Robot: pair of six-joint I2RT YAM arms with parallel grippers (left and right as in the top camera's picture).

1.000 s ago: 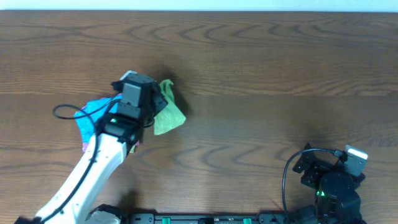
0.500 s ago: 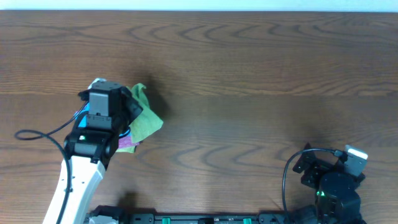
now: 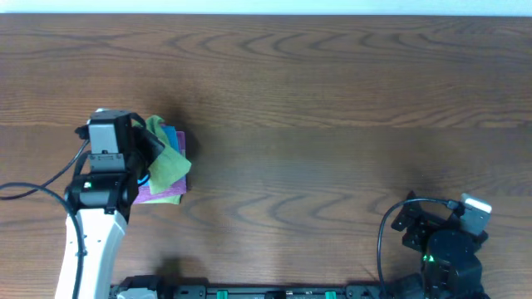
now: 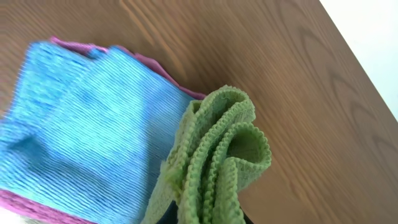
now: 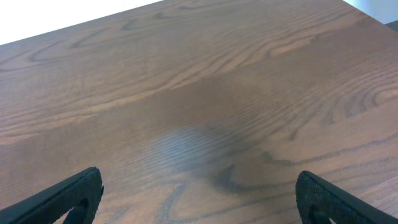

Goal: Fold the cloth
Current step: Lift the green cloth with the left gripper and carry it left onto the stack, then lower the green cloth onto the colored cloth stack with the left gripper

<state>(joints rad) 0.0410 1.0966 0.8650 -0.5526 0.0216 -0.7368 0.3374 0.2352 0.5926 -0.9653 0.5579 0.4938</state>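
Observation:
The lime-green cloth [image 3: 169, 160] [image 4: 219, 155] hangs bunched in folds from my left gripper [image 3: 150, 154] [image 4: 202, 218], which is shut on it. It hangs over the right edge of a blue cloth [image 4: 81, 124] that lies on a pink-magenta cloth [image 4: 144, 60]. In the overhead view the left arm covers most of that stack. My right gripper [image 5: 202, 205] is open and empty above bare wood, parked at the table's near right [image 3: 445, 241].
The stack of the blue cloth [image 3: 174, 136] and the pink-magenta cloth [image 3: 162, 193] lies at the table's left. A black cable [image 3: 25, 189] loops beside the left arm. The dark wooden table [image 3: 332, 124] stretches out to the right.
My left arm has swung left with the green cloth, from right of the blue and pink stack to over it. The right arm has not moved.

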